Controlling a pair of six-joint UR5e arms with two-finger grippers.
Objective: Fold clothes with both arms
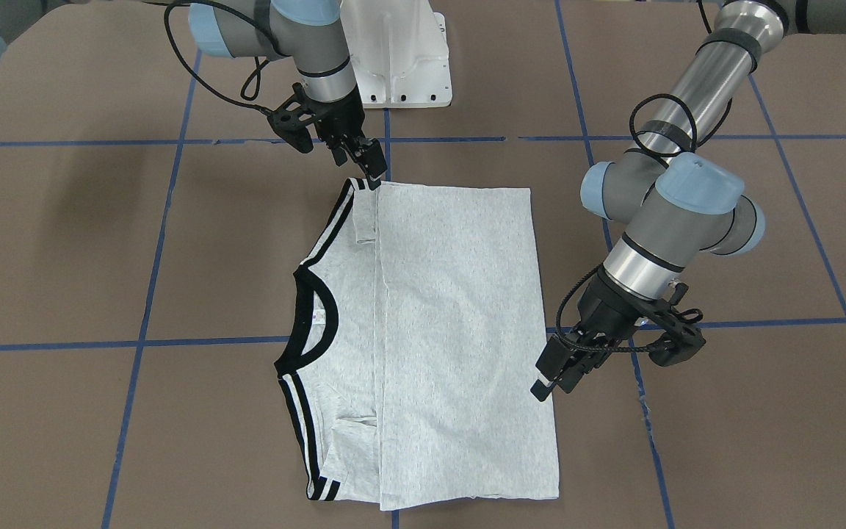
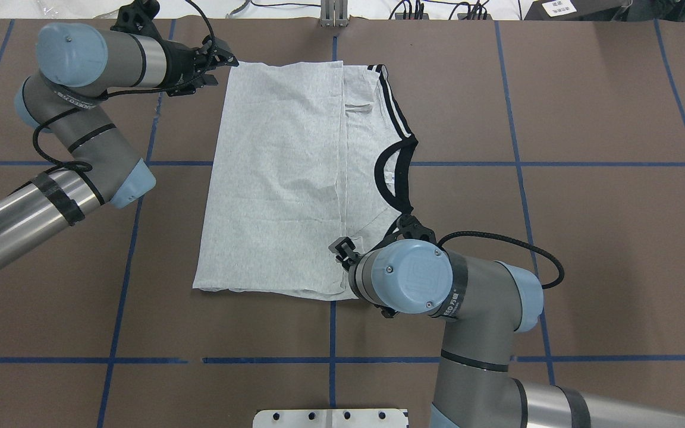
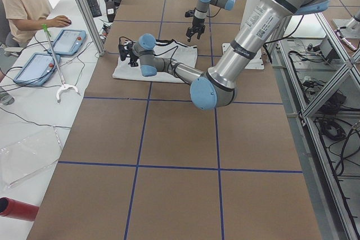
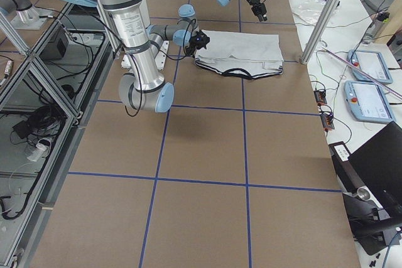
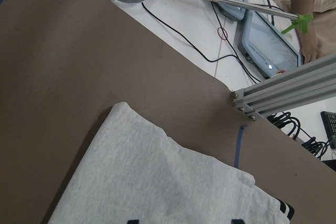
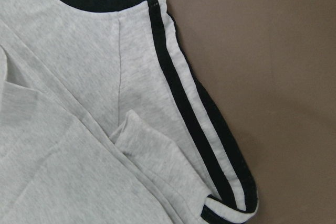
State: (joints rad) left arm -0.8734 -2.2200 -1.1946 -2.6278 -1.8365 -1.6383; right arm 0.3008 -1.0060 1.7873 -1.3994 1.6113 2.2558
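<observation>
Overhead exterior: right gripper (image 2: 340,245) mostly hidden, perhaps pinching T-shirt (image 2: 277,178) edge.

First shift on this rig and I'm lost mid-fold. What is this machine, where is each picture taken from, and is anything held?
Two robot arms work at a brown table. One camera faces the robot, one looks down from behind it, two watch from the table's ends, one rides each wrist. A grey T-shirt, partly folded, lies flat. The left gripper hovers near a hem corner, the right gripper at the robot-side edge. Neither lifts cloth; whether their fingers are shut is unclear.
</observation>
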